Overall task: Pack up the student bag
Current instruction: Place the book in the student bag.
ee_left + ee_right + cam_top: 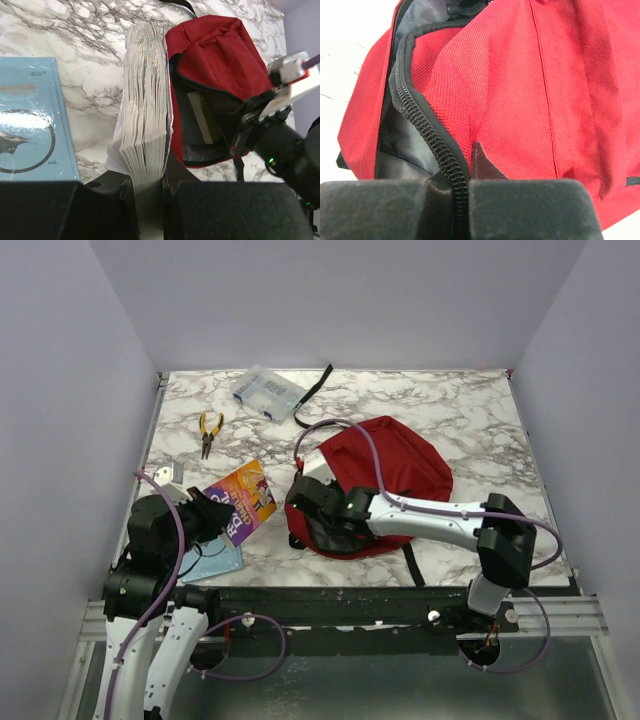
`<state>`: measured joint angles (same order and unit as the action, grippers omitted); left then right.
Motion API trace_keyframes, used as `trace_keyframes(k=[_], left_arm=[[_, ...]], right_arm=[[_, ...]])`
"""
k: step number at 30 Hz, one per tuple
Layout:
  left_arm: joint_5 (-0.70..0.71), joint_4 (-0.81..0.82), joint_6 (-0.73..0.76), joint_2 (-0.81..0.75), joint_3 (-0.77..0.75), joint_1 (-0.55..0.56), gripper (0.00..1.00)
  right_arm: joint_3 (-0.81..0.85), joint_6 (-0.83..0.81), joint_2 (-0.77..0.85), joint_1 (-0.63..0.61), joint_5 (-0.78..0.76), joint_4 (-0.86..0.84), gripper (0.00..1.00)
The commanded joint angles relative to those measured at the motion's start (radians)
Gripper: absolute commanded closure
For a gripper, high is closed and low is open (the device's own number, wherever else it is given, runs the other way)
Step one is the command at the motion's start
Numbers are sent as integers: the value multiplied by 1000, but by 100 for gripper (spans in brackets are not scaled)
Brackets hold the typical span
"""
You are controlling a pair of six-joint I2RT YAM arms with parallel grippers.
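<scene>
Marble table, right gripper clamping student bag

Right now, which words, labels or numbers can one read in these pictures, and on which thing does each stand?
"The": on the light blue book, near its round picture.
A small line on the same cover: too blurred.
On the colourful book: big letters, too blurred to read.
On the clear box: label too small.
On the red bag: no text seen.
</scene>
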<state>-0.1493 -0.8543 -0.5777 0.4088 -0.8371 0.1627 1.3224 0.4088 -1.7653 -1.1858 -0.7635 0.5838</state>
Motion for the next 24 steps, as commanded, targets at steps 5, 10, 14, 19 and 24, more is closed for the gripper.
trace_keyframes(k=[5,10,14,19,24], left_arm=[[-152,106,-56,24,37,-5,100],[-217,153,-86,34,84,-5,100],[-290,194,-113,53,115,-5,100],[-364,248,-165,53,171,-5,100],[-446,318,-205,63,231,-4,100]], right_arm=[[-96,20,185,147,535,-171,99],[-107,29,217,198,628,-170,100],[-124,38,240,247,717,-190,99],[-153,68,257,319,884,-236,100],[-161,61,269,356,917,-232,100]])
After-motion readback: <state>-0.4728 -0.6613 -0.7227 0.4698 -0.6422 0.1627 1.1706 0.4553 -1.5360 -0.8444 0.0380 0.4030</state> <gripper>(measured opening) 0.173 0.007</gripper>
